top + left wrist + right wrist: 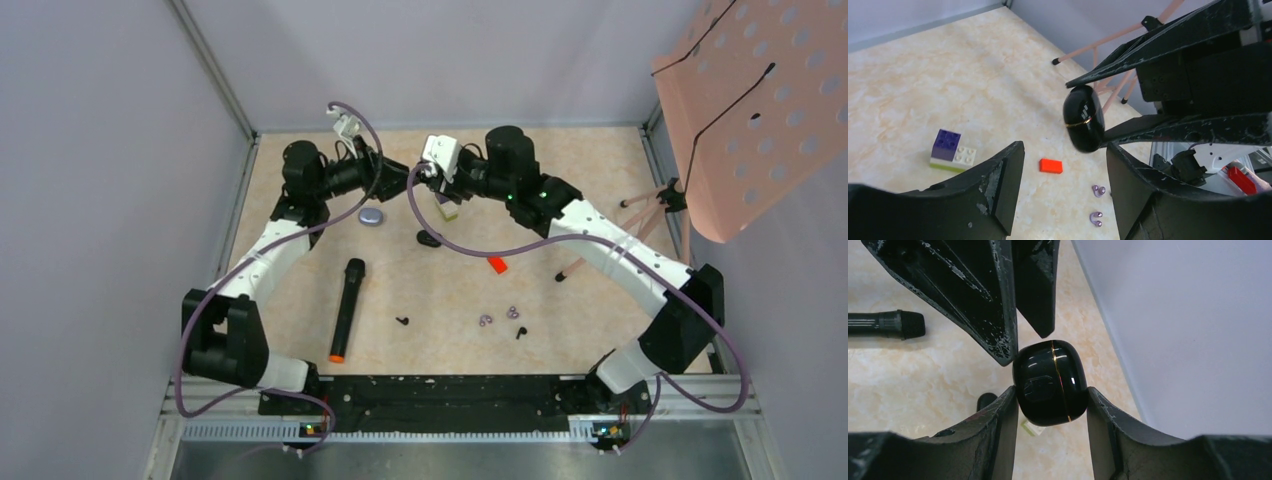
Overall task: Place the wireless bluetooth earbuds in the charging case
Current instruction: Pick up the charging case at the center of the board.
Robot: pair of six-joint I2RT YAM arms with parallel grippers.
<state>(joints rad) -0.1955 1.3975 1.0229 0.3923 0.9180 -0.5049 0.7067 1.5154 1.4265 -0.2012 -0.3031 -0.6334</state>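
The charging case (1050,382) is a glossy black oval with a thin gold seam, closed. My right gripper (1051,391) is shut on it, one finger pressing each side, and holds it above the table. In the left wrist view the case (1084,119) hangs just past the right fingertip of my left gripper (1064,150), which is open with nothing between its fingers. Both grippers meet at the back middle of the table, left gripper (400,183) facing right gripper (428,180). Two tiny black earbuds (402,321) (520,333) lie on the table near the front.
A black microphone (345,308) with an orange end lies front left. A red block (497,265), pale purple rings (486,320), stacked toy bricks (953,150), a grey-blue oval (371,216) and a black piece (428,238) lie about. A pink perforated board (740,110) on a tripod stands right.
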